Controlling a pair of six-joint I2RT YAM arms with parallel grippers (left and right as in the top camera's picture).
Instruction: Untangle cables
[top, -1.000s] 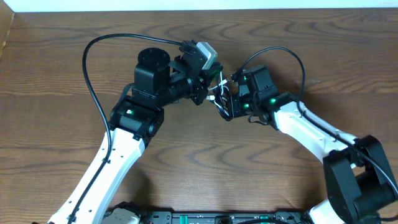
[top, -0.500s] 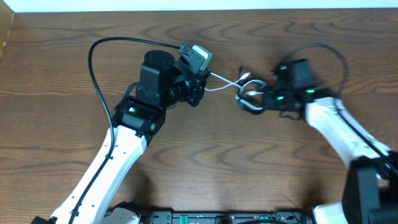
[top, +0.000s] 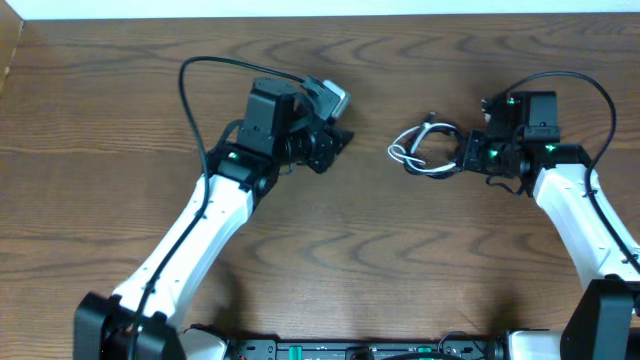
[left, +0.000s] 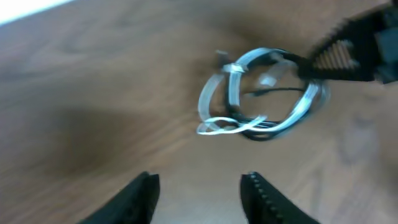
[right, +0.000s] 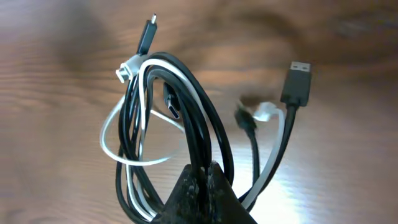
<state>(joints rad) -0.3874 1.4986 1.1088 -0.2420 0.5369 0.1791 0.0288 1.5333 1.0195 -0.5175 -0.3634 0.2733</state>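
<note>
Holding the cables (right: 214, 146) clamped in the right jaws, bring the empty, parted left jaws onto 1 loose plug (right: 296, 79), then pull gently.

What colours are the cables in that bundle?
The cables are black and white; the right wrist view shows it best.

The cables (top: 424, 152) form one small tangled coil of thin black and white cords, right of centre over the wooden table (top: 330, 240). Its right edge is pinched in the right gripper (top: 466, 155), the loops spreading out to the left. A white cord (right: 118, 134) bows out of the black loops (right: 202, 124). A black flat plug (right: 295, 81) and a smaller plug (right: 147, 34) stick out free. The coil seems to hang just above the wood.
</note>
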